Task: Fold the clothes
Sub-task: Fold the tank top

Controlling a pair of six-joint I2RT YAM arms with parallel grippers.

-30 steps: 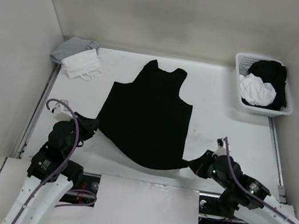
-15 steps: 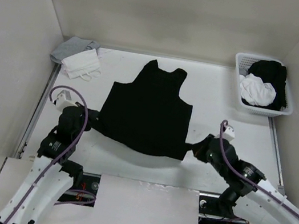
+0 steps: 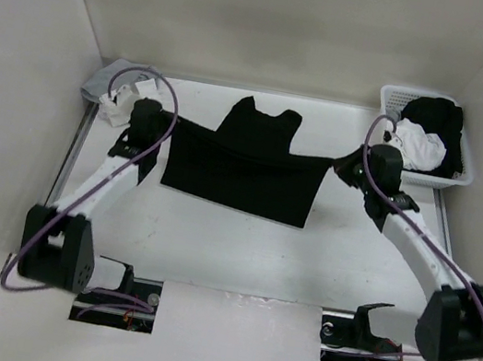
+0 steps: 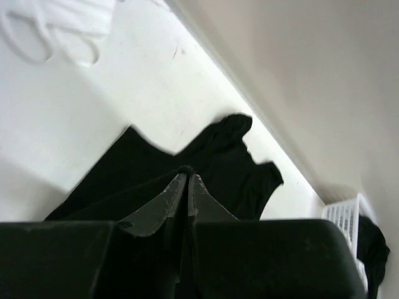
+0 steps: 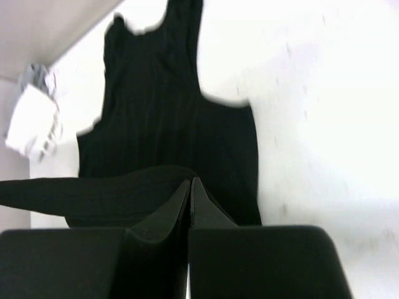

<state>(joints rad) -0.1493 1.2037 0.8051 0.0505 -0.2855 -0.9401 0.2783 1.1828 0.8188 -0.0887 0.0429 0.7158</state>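
I am carrying the hem of the shirt (image 3: pixel 241 185) well forward of where it was lying a second ago, the left gripper (image 3: pixel 166 122) and right gripper (image 3: pixel 340 165) each clamped on a corner, stretching it taut between them over the body, so the first fold is forming.

The plain black soft-fabric shirt (image 3: pixel 242 176) lay doubled over, neck end flat, its hem lifted and stretched taut across the body.
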